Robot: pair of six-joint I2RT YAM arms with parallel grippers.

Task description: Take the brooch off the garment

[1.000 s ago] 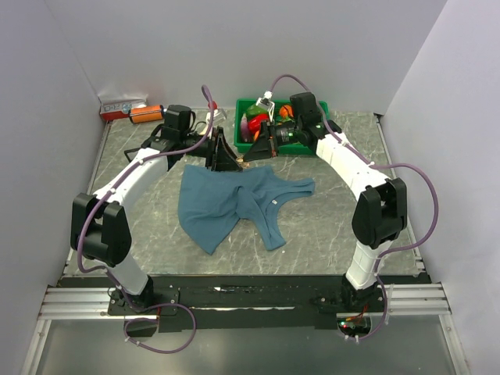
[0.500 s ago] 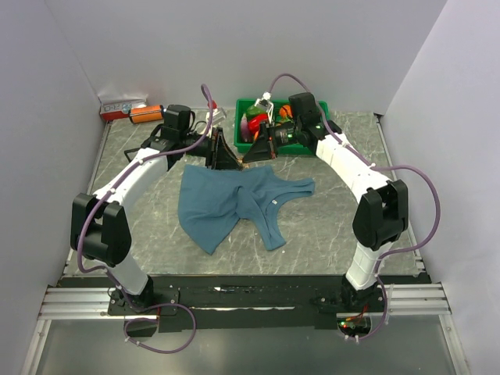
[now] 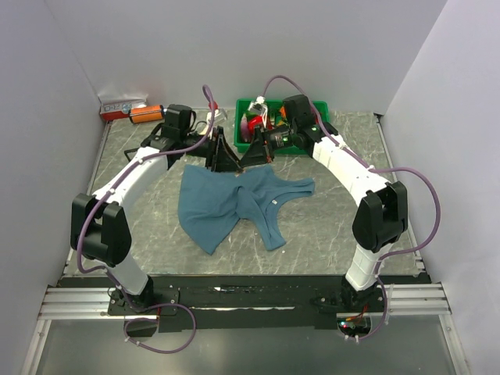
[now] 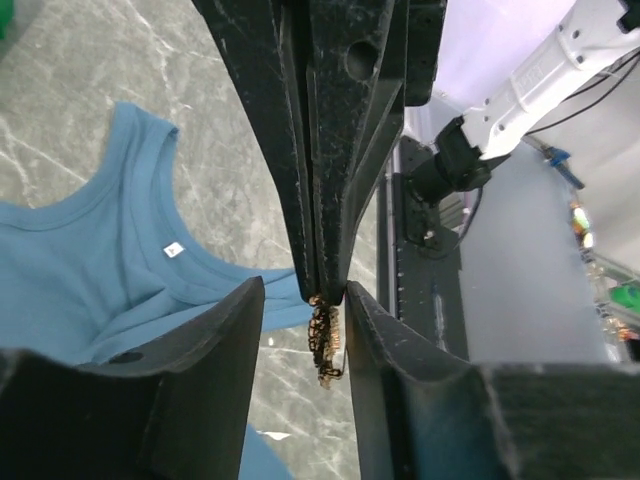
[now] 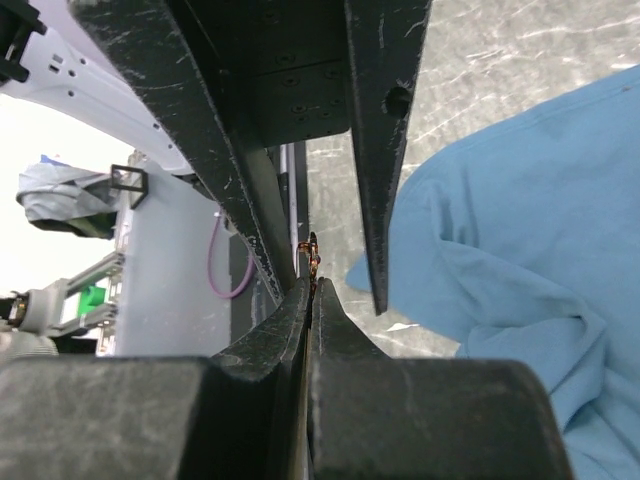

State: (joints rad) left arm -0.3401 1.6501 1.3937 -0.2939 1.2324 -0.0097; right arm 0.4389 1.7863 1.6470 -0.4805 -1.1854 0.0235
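The right gripper [image 4: 322, 285] has its fingers pressed together on the brooch [image 4: 323, 340], held up in the air, well above the garment [image 3: 219, 205]. The left gripper [image 5: 335, 288] has its fingers spread, one on each side of the brooch. The pin is out of the cloth. I think the left one should close on the brooch.

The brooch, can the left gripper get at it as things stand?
Probably yes. The brooch hangs in the gap between the open fingers of the left gripper, pinched at its top by the shut right gripper, with nothing else between them.
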